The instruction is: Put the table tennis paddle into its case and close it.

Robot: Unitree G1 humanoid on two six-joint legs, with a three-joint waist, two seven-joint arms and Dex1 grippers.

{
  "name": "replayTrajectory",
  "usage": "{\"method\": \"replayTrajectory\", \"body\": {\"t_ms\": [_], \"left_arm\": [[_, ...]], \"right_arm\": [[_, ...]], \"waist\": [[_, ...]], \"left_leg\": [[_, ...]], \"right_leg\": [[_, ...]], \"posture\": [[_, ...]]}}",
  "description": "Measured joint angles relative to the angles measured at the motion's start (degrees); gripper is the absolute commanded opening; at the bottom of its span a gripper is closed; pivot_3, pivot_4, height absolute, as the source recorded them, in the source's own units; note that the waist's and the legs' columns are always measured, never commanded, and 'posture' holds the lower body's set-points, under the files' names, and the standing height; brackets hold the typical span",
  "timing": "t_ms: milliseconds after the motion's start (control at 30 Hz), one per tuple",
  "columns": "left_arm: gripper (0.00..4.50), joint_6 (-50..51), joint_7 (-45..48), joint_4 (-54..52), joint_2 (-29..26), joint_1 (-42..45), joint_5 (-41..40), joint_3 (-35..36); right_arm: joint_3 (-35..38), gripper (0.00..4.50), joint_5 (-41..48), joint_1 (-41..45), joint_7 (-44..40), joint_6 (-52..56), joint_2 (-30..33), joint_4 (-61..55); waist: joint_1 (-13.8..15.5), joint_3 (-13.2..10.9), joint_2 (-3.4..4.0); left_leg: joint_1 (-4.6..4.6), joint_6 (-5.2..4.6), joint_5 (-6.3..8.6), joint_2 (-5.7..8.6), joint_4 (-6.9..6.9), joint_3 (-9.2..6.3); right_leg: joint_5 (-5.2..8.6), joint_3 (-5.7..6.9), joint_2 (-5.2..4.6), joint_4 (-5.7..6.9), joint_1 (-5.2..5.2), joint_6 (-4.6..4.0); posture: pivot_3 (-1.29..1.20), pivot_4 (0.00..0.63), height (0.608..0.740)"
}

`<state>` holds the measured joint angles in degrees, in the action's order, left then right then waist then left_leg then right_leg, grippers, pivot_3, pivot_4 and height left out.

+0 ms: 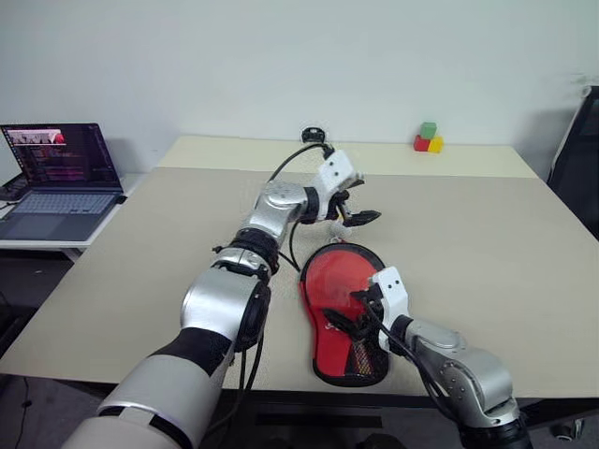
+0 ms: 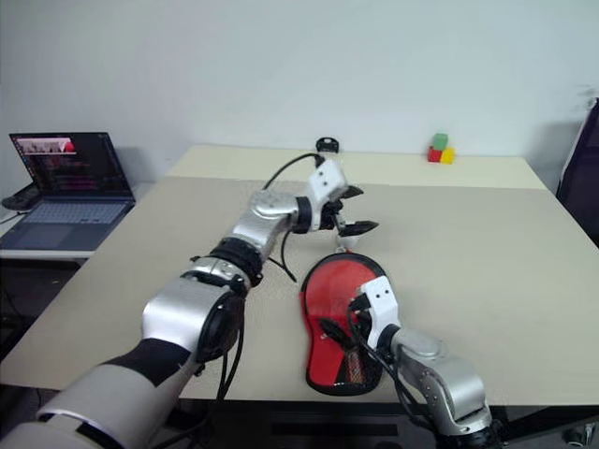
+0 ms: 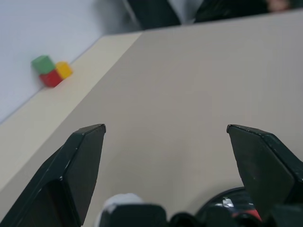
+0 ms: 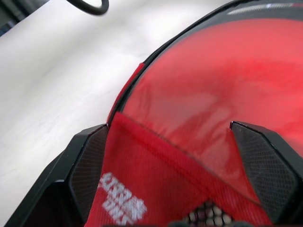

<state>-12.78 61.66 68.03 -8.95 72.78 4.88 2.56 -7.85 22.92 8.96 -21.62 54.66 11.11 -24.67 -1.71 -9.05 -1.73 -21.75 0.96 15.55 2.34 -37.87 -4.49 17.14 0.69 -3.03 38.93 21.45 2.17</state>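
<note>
Case (image 1: 343,313) of black fabric lies flat on the beige worktop (image 1: 487,262) near its near edge, the red face of the table tennis paddle (image 2: 339,290) visible through its see-through panel, round end toward the far side. The right pincer (image 1: 348,311) rests over the case's near half, fingers spread wide, one finger (image 4: 83,172) on each side of the red patch with white lettering (image 4: 124,204); it pinches nothing. The left pincer (image 1: 354,208) hangs above the worktop just beyond the case's far end, apart from it, fingers (image 3: 78,165) spread and empty. At the far right stand small green, red and yellow blocks (image 1: 428,138). A laptop (image 1: 58,178) sits open on a side table at the left.
</note>
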Motion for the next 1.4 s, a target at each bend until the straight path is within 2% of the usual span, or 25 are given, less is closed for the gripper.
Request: {"method": "replayTrajectory", "body": {"t_ms": [67, 133, 267, 400, 533, 800, 933, 1400], "left_arm": [[4.47, 3.67, 4.13, -7.01, -0.91, -5.62, -3.15, 0.21], [4.47, 10.15, 7.31, -19.99, -2.39, -14.77, -6.68, -0.18], [4.47, 22.49, 6.98, -38.76, -4.62, -27.07, -10.58, -1.22], [4.47, 31.24, 1.46, -52.51, -6.46, -32.21, -13.91, -0.49], [4.47, 35.35, -1.29, -59.74, -7.18, -37.27, -15.48, -1.78], [4.47, 37.72, -2.20, -63.31, -10.41, -39.41, -17.61, -4.56], [4.47, 37.54, -2.37, -63.26, -11.54, -39.94, -17.87, -5.05], [4.47, 34.66, -2.27, -60.13, -11.97, -39.94, -17.88, -9.60]], "right_arm": [[2.04, 4.50, 3.01, 0.18, -1.20, 1.84, 0.24, -0.73], [3.88, 4.50, 6.34, 0.60, -2.55, 4.79, 0.97, -1.92], [7.25, 4.50, 11.38, 1.61, -4.54, 9.24, 3.49, -2.50], [9.26, 4.50, 13.86, 3.67, -6.11, 10.59, 6.84, -0.90], [11.38, 4.50, 16.37, 5.30, -7.64, 11.13, 8.64, 0.78], [14.17, 4.50, 21.20, 6.51, -11.03, 12.16, 14.26, 0.67], [16.06, 4.50, 21.12, 7.04, -10.55, 11.32, 14.97, 1.90], [15.53, 4.50, 20.96, 7.89, -9.80, 8.07, 14.91, 4.79]], "waist": [[-0.03, -0.02, 0.04], [-0.18, -0.11, 0.18], [0.00, -0.21, 0.30], [0.29, -0.24, 0.36], [0.20, -0.29, 0.43], [0.23, -0.32, 0.46], [0.21, -0.33, 0.47], [0.21, -0.38, 0.51]], "left_leg": [[-0.07, -0.01, 0.01, -0.01, 0.00, -0.03], [-0.13, -0.03, 0.02, -0.05, 0.02, -0.03], [-0.35, -0.02, 0.02, -0.08, -0.01, -0.07], [-0.30, -0.03, 0.02, -0.04, -0.04, -0.05], [-0.29, -0.03, 0.02, -0.05, -0.03, -0.03], [-0.29, -0.03, 0.02, -0.06, -0.02, -0.01], [-0.29, -0.03, 0.02, -0.06, -0.01, -0.01], [-0.32, -0.03, 0.02, -0.06, 0.00, 0.00]], "right_leg": [[0.01, -0.05, -0.06, -0.02, 0.04, -0.02], [0.01, -0.14, -0.10, -0.05, 0.13, -0.04], [0.02, -0.15, -0.10, 0.03, 0.38, -0.07], [0.01, -0.15, -0.12, 0.03, 0.29, -0.07], [0.01, -0.16, -0.12, 0.03, 0.28, -0.07], [0.02, -0.14, -0.11, 0.01, 0.28, -0.07], [0.02, -0.15, -0.11, 0.01, 0.29, -0.07], [0.02, -0.17, -0.12, -0.02, 0.30, -0.08]], "posture": [[0.00, 0.150, 0.740], [0.00, 0.150, 0.740], [0.00, 0.150, 0.740], [0.00, 0.150, 0.740], [0.00, 0.150, 0.740], [0.00, 0.150, 0.740], [0.00, 0.150, 0.740], [0.00, 0.150, 0.740]]}}
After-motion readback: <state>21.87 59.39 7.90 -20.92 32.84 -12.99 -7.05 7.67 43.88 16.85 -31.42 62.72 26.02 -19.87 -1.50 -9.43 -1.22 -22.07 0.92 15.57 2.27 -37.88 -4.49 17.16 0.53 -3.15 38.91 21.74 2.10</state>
